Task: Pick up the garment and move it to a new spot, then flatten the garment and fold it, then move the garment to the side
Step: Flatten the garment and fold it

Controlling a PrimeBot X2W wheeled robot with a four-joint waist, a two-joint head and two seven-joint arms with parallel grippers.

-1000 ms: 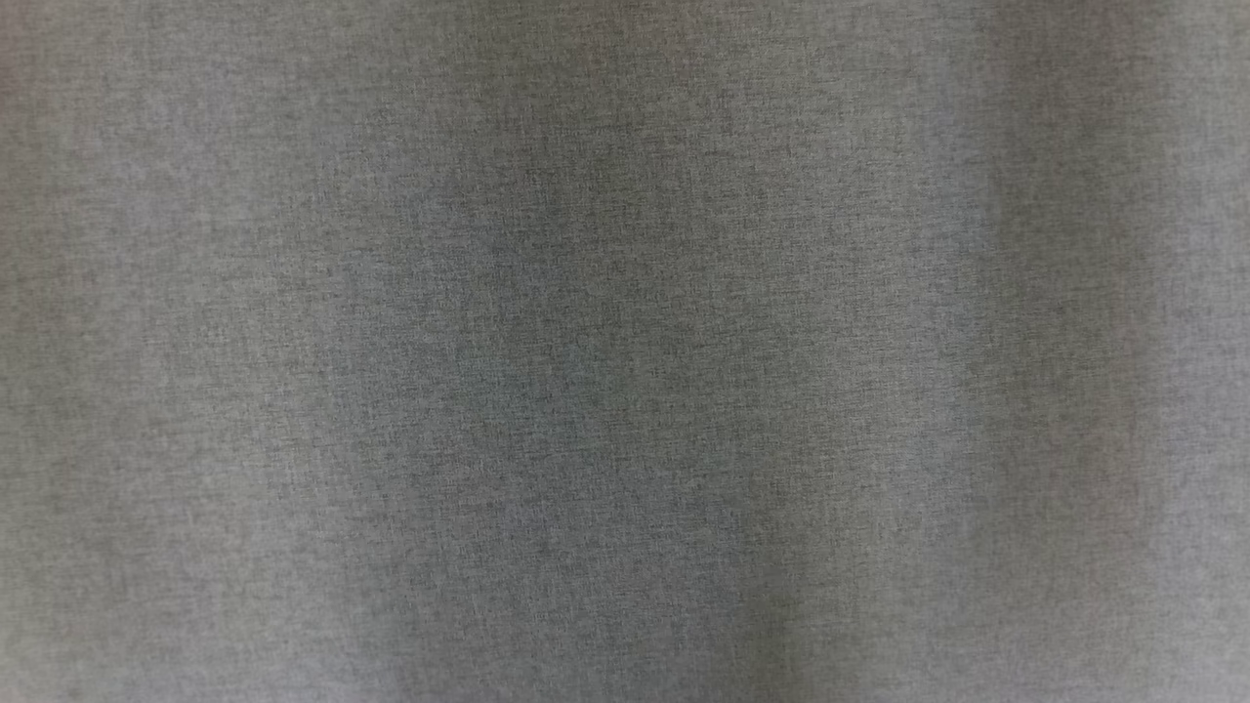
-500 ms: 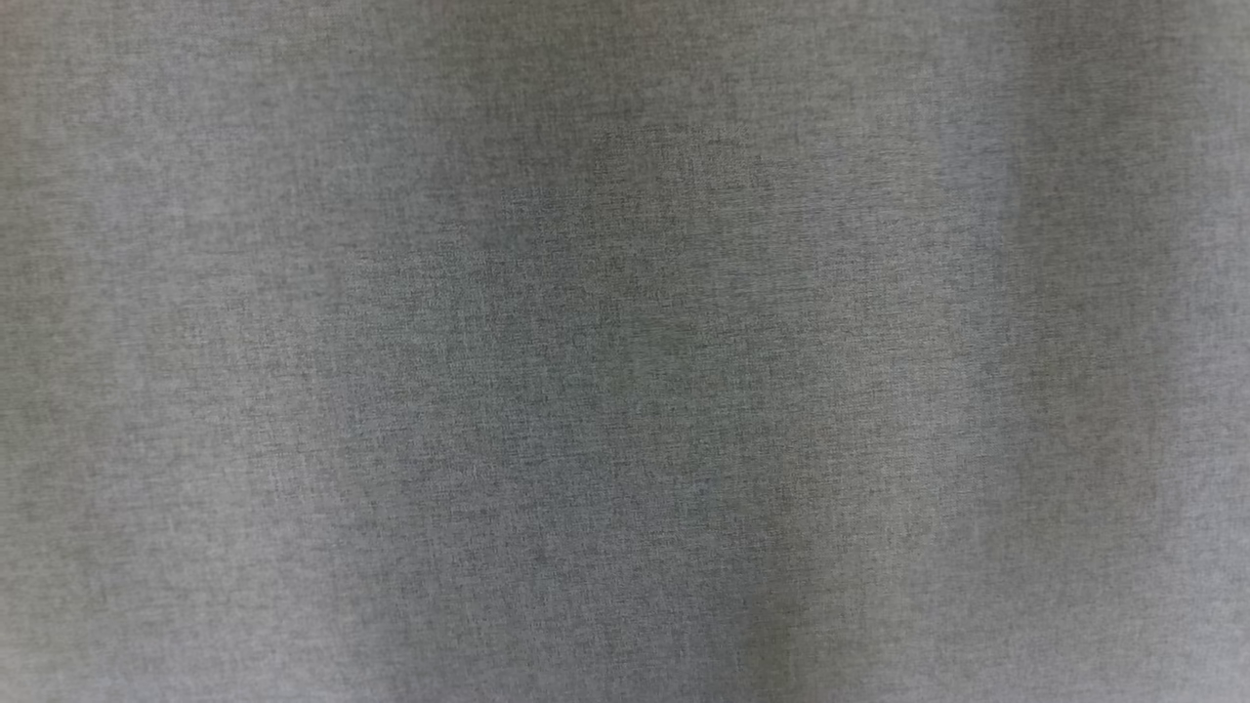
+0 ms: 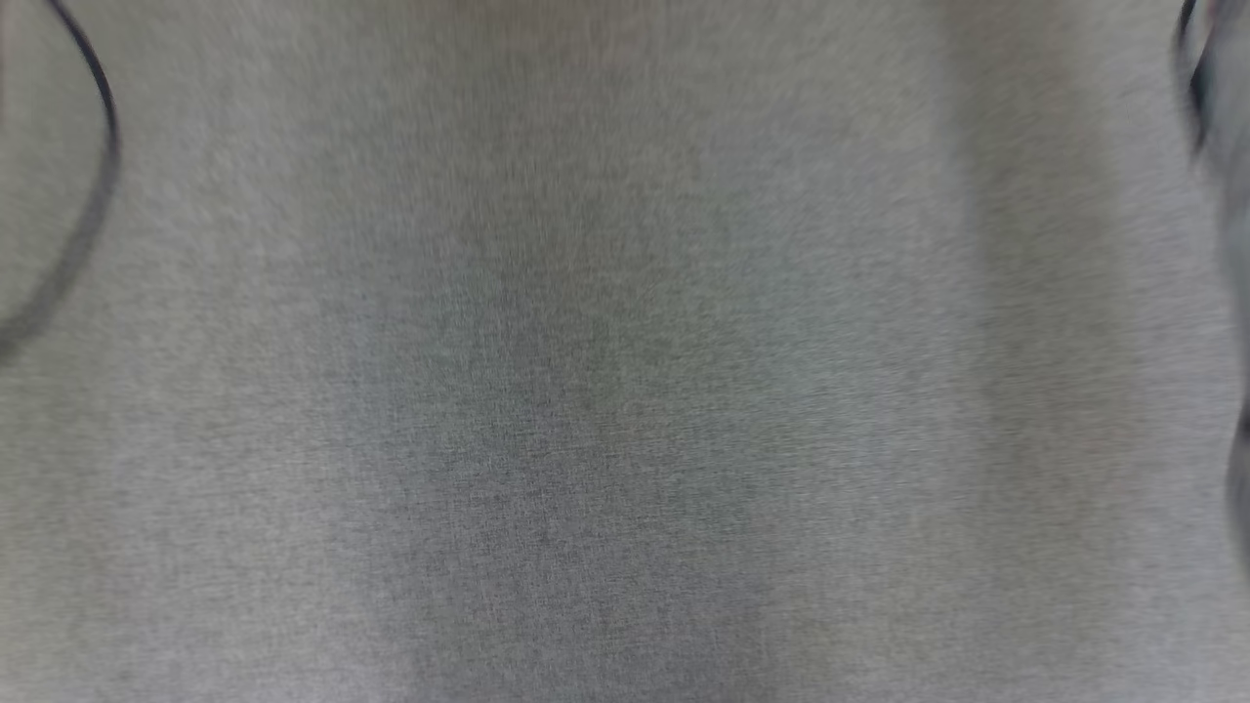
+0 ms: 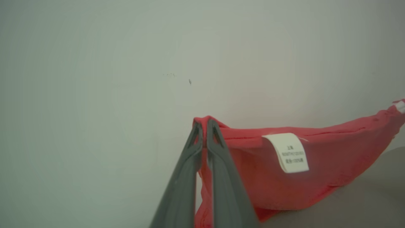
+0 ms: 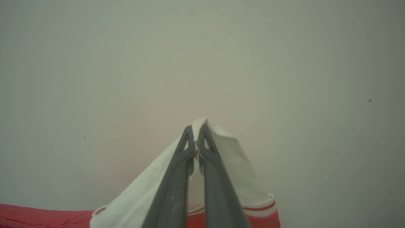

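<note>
1. Left: the left claw (image 4: 205, 125) is clenched on a red hem of the garment (image 4: 329, 158), which sags away to the right over a pale surface (image 4: 95, 95). A white care label (image 4: 286, 153) hangs off the hem.
2. Right: the right claw (image 5: 195, 134) is pinched shut on the peak of a white sleeve (image 5: 235, 167) with a red-striped cuff. The red body of the garment trails along the bottom of that view.
3. The garment is strung between the two claws. Whether its lower part rests on the pale surface cannot be told.
4. It looks light, thin and limp, so it will likely droop and bunch wherever it is unsupported. Hems, seams and cuffs, as gripped here, look like the safest holds, and two grips set well apart should spread it flat.
5. Earlier, the head view showed a sharp grey cloth (image 3: 625, 391). Now its weave is smeared, a dark curved line (image 3: 98, 176) has appeared at the left edge and a dark blurred shape (image 3: 1196, 98) at the right. The camera itself may have shifted.
</note>
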